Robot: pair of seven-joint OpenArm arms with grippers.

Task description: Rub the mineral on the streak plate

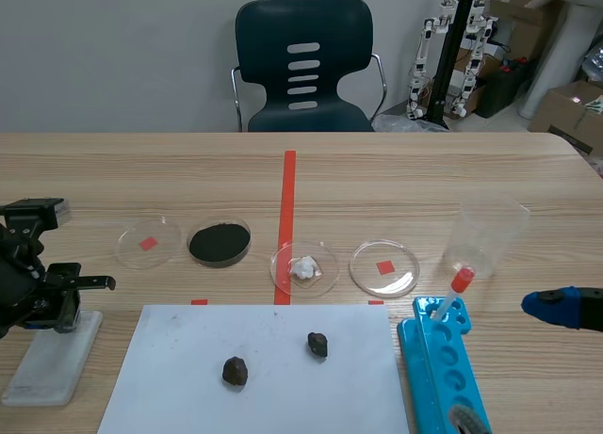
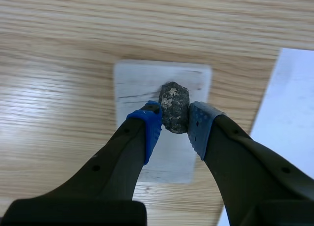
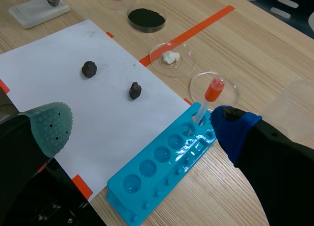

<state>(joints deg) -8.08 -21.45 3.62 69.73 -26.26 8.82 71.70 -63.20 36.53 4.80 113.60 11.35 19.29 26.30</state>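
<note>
At the table's left edge: your left gripper (image 2: 174, 122) pinched the mineral (image 2: 174, 106) above the white streak plate (image 2: 137, 84); contact could not be told. You needed firm downward pressure and a short drag across bare plate. Right gripper (image 3: 142, 125): spread, beside the blue rack (image 1: 443, 377). White paper (image 1: 188, 359) lay just beside the plate; keep the stroke off it.

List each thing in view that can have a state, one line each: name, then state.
left gripper: shut on the held mineral
held mineral: gripped, above the streak plate
streak plate: flat on table, faintly streaked
right gripper: open, holding nothing
dropper: standing in the blue rack
beaker: upright
loose minerals: lying on the paper
</note>
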